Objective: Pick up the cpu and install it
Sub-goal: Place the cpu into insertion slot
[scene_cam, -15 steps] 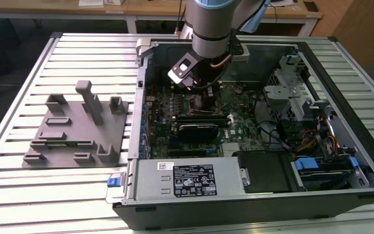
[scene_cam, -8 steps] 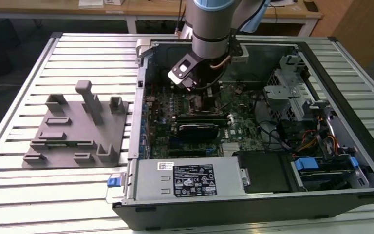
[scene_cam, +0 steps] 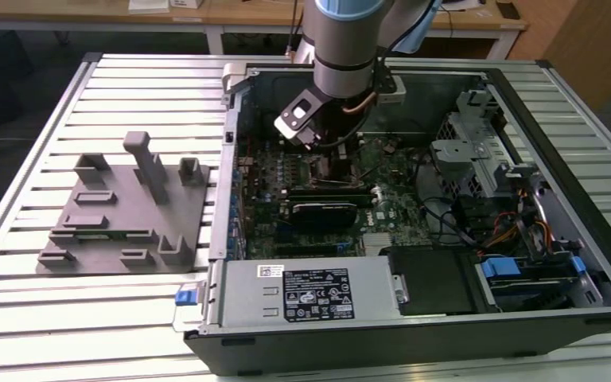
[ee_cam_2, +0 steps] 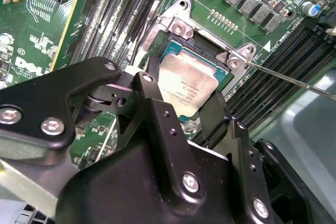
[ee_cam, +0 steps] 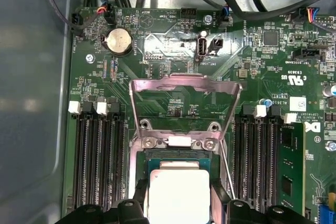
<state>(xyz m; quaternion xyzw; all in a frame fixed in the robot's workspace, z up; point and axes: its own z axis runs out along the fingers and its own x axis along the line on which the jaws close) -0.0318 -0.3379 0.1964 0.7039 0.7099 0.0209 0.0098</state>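
Observation:
The cpu [ee_cam_2: 187,83], a flat square chip with a silver-grey top, sits between my gripper's two black fingers [ee_cam_2: 214,115] directly over the open motherboard socket [ee_cam_2: 181,28]. My gripper [ee_cam_2: 184,103] is shut on the cpu, one finger against each of two opposite edges. In the first wrist view the cpu [ee_cam: 178,192] lies level within the socket opening, with the gripper [ee_cam: 178,203] around it and the socket's metal load plate [ee_cam: 184,85] swung up and open beyond it. In the exterior view the arm reaches down into the computer case with the gripper [scene_cam: 327,151] low over the board.
The open computer case [scene_cam: 518,87] lies on a slatted table, its power supply [scene_cam: 305,290] near the front. A grey fixture [scene_cam: 125,215] stands on the exterior view's left. Memory slots [ee_cam: 97,156] flank the socket, one holding a memory stick [ee_cam: 291,171]. The thin socket lever [ee_cam_2: 294,80] sticks out sideways.

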